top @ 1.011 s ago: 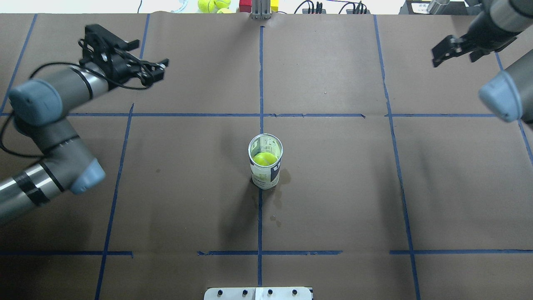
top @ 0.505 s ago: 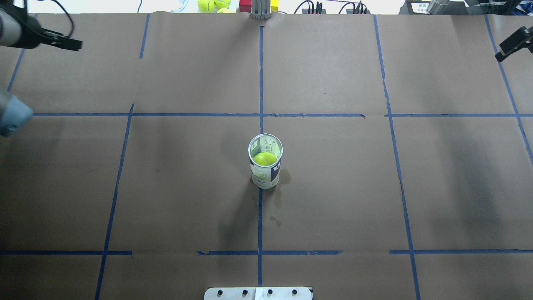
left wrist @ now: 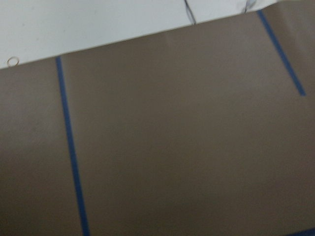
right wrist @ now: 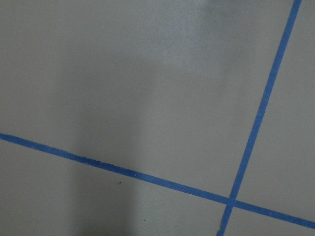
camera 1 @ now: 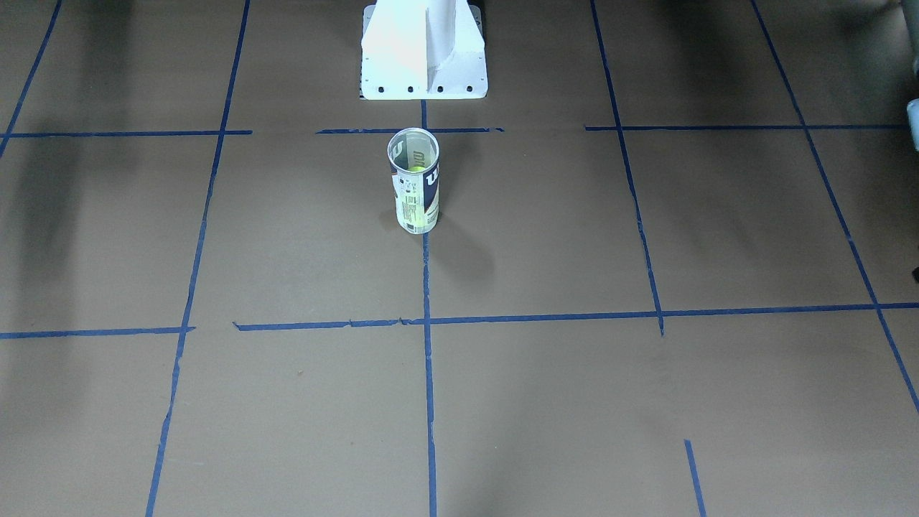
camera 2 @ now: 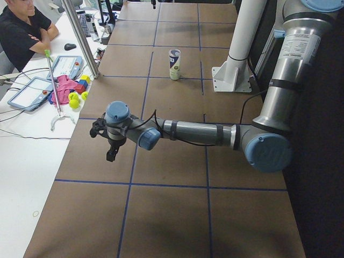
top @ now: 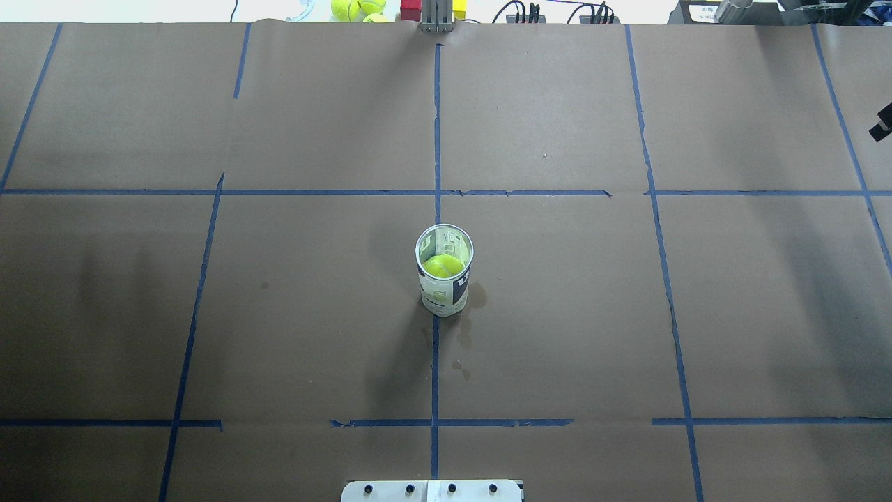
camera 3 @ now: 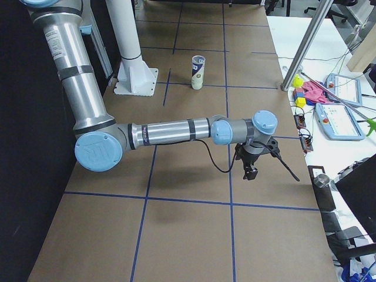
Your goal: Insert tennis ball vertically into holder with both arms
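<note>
The holder [top: 442, 289] stands upright on the brown paper at the table's middle, open end up. The tennis ball [top: 443, 265] sits inside it, seen through the mouth. The holder also shows in the front-facing view [camera 1: 414, 188], the left view [camera 2: 174, 64] and the right view [camera 3: 198, 72]. My left gripper [camera 2: 111, 155] hangs over the table's left end, far from the holder. My right gripper [camera 3: 251, 171] hangs over the right end; only a black sliver of it [top: 883, 130] shows overhead. The left gripper is open; I cannot tell whether the right one is open or shut. Both wrist views show paper and blue tape, and the left one also a white surface and cables past the paper's edge.
Spare tennis balls [top: 355, 8] and red and yellow blocks [top: 411, 8] lie past the table's far edge. The white pedestal [camera 1: 423, 50] stands on the near side of the holder. A person [camera 2: 21, 32], tablets and a metal post [camera 2: 80, 37] are on the operators' side.
Both arms have swung outward from the middle. The left arm has left the overhead view and the right gripper is down to a sliver at the right edge. The holder and ball have not moved.
</note>
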